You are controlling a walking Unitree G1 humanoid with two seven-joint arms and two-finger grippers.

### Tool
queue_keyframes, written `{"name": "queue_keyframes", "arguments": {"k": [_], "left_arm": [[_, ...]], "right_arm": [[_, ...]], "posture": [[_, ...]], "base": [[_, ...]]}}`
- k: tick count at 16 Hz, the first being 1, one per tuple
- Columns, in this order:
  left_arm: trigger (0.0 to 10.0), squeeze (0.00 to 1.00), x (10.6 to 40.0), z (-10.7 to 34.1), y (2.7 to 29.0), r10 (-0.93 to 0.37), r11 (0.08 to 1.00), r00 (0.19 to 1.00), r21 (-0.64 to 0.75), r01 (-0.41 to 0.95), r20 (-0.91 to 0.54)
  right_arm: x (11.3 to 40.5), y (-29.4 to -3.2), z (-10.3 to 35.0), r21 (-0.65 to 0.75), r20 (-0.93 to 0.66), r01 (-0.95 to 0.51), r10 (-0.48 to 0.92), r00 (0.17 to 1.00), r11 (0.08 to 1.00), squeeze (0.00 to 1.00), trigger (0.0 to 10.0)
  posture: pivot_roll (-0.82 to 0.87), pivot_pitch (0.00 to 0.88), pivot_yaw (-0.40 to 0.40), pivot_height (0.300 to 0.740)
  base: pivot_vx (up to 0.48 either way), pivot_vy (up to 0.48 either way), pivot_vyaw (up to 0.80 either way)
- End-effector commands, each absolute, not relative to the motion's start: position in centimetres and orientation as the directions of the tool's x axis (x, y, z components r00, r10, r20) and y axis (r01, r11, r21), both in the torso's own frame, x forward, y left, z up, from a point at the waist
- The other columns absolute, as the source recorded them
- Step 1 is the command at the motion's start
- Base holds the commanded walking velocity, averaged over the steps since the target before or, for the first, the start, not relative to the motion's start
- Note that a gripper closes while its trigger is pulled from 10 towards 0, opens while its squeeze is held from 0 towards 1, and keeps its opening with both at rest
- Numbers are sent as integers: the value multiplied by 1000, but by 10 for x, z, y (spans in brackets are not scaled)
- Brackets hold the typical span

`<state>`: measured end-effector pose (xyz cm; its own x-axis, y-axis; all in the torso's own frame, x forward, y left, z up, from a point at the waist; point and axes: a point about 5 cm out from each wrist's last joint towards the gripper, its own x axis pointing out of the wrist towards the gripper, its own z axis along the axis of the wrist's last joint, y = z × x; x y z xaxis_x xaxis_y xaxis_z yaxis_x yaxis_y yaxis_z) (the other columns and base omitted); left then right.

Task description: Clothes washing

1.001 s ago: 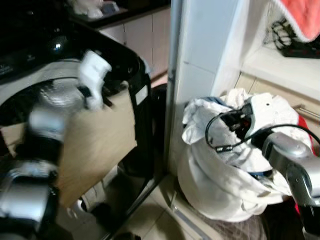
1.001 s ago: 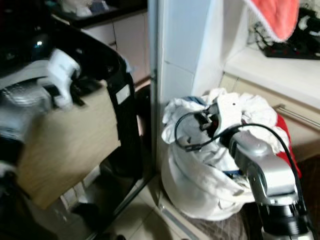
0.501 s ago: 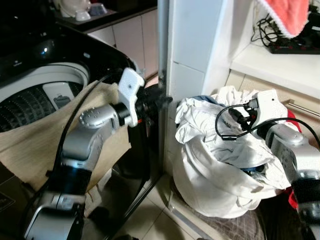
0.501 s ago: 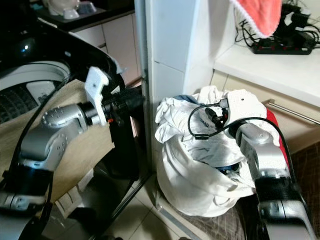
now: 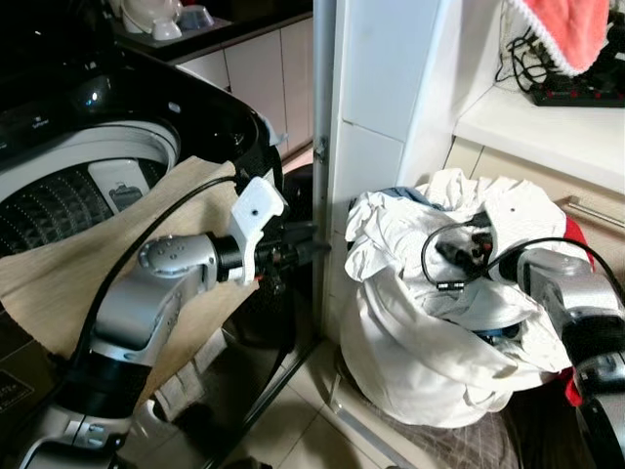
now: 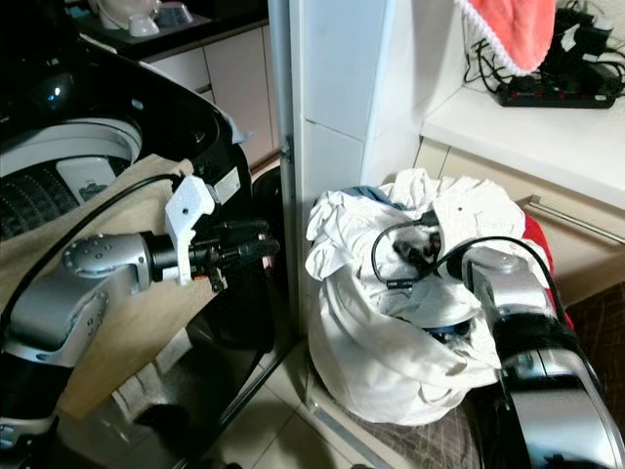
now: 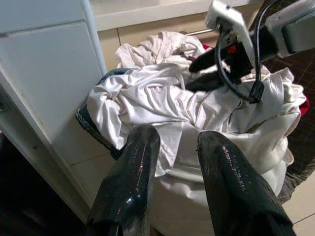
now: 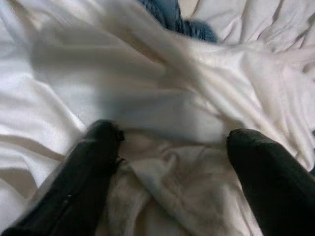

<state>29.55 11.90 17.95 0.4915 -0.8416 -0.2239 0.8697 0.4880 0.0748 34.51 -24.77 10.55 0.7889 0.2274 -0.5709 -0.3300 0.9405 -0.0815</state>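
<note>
A heap of white laundry [image 5: 420,293] with a bit of blue denim [image 8: 184,22] fills a white bag on the floor to the right of the pillar. My right gripper [image 8: 174,135] is open, with its fingers [image 8: 93,162] spread wide and pressed down into the white cloth at the top of the heap [image 6: 410,249]. My left gripper [image 5: 314,244] is open and empty, held level in front of the washer's corner, pointing at the heap [image 7: 162,98] and a little short of it. The top-loading washing machine [image 5: 88,176] stands open on the left, a beige cloth [image 5: 59,283] draped over its front.
A white tiled pillar [image 5: 381,117] stands between the washer and the laundry bag. On the right, a counter holds a power strip [image 5: 576,93], and a red towel [image 5: 576,29] hangs above it. Something red [image 5: 584,239] lies behind the heap. Tiled floor [image 5: 293,430] lies below.
My left arm has swung from over the washer down and rightwards, its fingers now pointing at the laundry. The right gripper has sunk a little into the heap. The camera has shifted.
</note>
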Motion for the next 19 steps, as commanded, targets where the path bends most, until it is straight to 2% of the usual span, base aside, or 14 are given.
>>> {"name": "queue_keyframes", "arguments": {"k": [1,3,4,5,8,16,19], "left_arm": [[10000,0,293,178,117,-838,484,490,88,871,-239],[10000,0,289,177,115,-849,453,460,88,887,-261],[10000,0,288,177,114,-853,442,449,89,893,-266],[10000,0,288,178,114,-856,439,444,81,895,-265],[10000,0,284,177,115,-863,419,423,75,905,-276],[10000,0,289,180,109,-860,444,449,79,893,-244],[10000,0,292,181,109,-851,460,468,92,883,-236]], "right_arm": [[342,-246,97,-77,-616,-344,227,754,936,0,10000],[340,-245,87,-68,-643,-359,234,729,931,0,9765],[340,-245,85,-65,-649,-353,229,725,933,0,3333],[340,-246,85,-61,-652,-351,229,723,934,0,0],[339,-247,84,-49,-650,-360,244,720,932,0,0],[336,-249,81,-30,-631,-374,273,726,927,0,0],[339,-251,88,-25,-597,-364,279,752,931,0,0]], "posture": [[-147,0,62,740],[-142,0,61,740],[-140,0,61,740],[-139,0,60,740],[-139,0,60,740],[-143,0,62,740],[-144,0,61,740]], "base": [[0,0,0],[0,0,0],[0,0,0],[0,0,0],[0,0,0],[0,0,0],[0,0,0]]}}
